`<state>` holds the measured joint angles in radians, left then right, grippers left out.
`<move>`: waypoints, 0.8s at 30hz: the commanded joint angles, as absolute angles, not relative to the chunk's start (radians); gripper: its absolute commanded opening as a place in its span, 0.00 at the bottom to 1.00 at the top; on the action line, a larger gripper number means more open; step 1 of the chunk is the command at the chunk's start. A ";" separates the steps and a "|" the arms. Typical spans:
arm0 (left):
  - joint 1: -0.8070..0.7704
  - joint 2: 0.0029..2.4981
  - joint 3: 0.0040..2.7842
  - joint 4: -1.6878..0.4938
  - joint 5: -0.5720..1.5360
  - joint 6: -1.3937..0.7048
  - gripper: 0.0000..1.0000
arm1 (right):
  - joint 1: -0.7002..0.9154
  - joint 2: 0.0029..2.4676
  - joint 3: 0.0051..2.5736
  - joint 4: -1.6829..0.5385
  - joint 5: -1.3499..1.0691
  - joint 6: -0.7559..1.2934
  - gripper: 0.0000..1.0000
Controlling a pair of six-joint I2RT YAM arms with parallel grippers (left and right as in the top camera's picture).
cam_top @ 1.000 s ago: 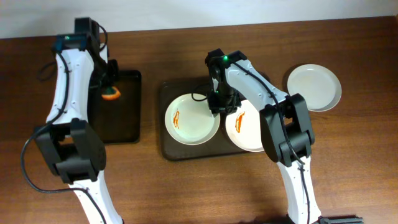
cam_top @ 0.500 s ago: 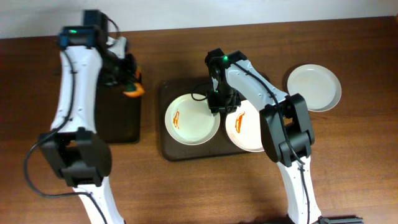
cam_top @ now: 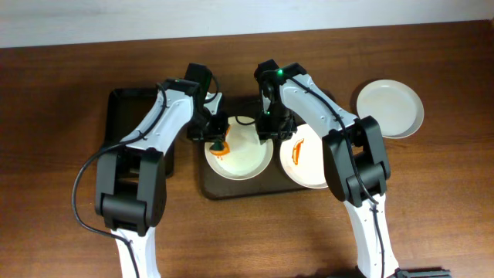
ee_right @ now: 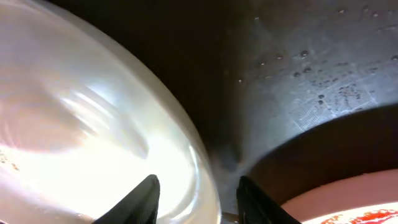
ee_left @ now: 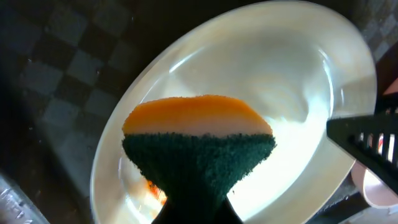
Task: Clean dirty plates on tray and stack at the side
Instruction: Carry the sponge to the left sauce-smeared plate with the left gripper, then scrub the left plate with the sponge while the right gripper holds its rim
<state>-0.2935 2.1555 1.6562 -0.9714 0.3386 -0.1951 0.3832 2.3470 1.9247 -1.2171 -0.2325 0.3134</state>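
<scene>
A dark tray [cam_top: 212,185] holds two white plates. The left plate [cam_top: 248,158] has an orange smear, partly hidden by the sponge; the smear shows in the left wrist view [ee_left: 152,186]. The right plate [cam_top: 312,171] has an orange smear [cam_top: 299,151]. My left gripper [cam_top: 217,137] is shut on an orange and green sponge [cam_top: 221,147], held orange side down over the left plate [ee_left: 280,74]. The sponge fills the middle of the left wrist view [ee_left: 199,137]. My right gripper [cam_top: 272,130] is part open around the left plate's right rim [ee_right: 205,162], one finger inside, one outside.
A clean white plate [cam_top: 390,108] sits on the wooden table at the far right. A second black tray [cam_top: 147,158] lies to the left of the plate tray. The right plate's edge [ee_right: 354,199] lies close beside my right gripper.
My left arm has swung right from the black tray with the sponge and now holds it over the left plate. My right arm has not moved.
</scene>
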 commanded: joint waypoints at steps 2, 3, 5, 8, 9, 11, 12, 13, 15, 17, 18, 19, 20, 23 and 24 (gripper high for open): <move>-0.315 2.152 1.600 -0.901 0.385 -0.249 0.00 | 0.377 2.363 1.919 -1.215 -0.259 0.315 0.41; -0.324 2.152 1.584 -0.876 0.385 -0.265 0.00 | 0.377 2.363 1.919 -1.215 -0.259 0.315 0.41; -0.337 2.152 1.569 -0.839 0.386 -0.265 0.00 | 0.377 2.363 1.919 -1.215 -0.259 0.315 0.41; -0.363 2.152 1.556 -0.793 0.385 -0.266 0.00 | 0.377 2.363 1.919 -1.215 -0.259 0.315 0.42; -0.370 2.152 1.552 -0.785 0.385 -0.266 0.00 | 0.377 2.363 1.919 -1.216 -0.259 0.315 0.41; -0.388 2.152 1.551 -0.782 0.364 -0.277 0.00 | 0.377 2.363 1.919 -1.216 -0.259 0.315 0.41; -0.397 2.152 1.549 -0.783 0.339 -0.286 0.00 | 0.377 2.363 1.919 -1.216 -0.259 0.315 0.41; -0.404 2.152 1.544 -0.785 0.308 -0.303 0.00 | 0.377 2.363 1.919 -1.217 -0.259 0.315 0.41; -0.422 2.152 1.511 -0.785 0.219 -0.340 0.00 | 0.377 2.363 1.919 -1.227 -0.258 0.315 0.41; -0.432 2.152 1.472 -0.785 0.149 -0.355 0.07 | 0.377 2.363 1.919 -1.231 -0.258 0.315 0.41; -0.434 2.152 1.454 -0.786 0.113 -0.355 0.08 | 0.377 2.363 1.919 -1.231 -0.258 0.315 0.41; -0.434 2.152 1.444 -0.786 0.081 -0.355 0.11 | 0.377 2.363 1.919 -1.231 -0.258 0.315 0.42; -0.434 2.152 1.440 -0.787 0.057 -0.355 0.12 | 0.377 2.363 1.919 -1.230 -0.258 0.315 0.41; -0.434 2.152 1.441 -0.800 -0.079 -0.355 0.02 | 0.377 2.363 1.919 -1.230 -0.258 0.315 0.41; -0.434 2.152 1.441 -0.803 -0.123 -0.355 0.01 | 0.377 2.363 1.919 -1.230 -0.258 0.315 0.41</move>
<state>-0.4393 2.1090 1.4883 -0.7841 0.0860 -0.3523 0.3786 2.3482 1.9247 -1.2293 -0.2527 0.3141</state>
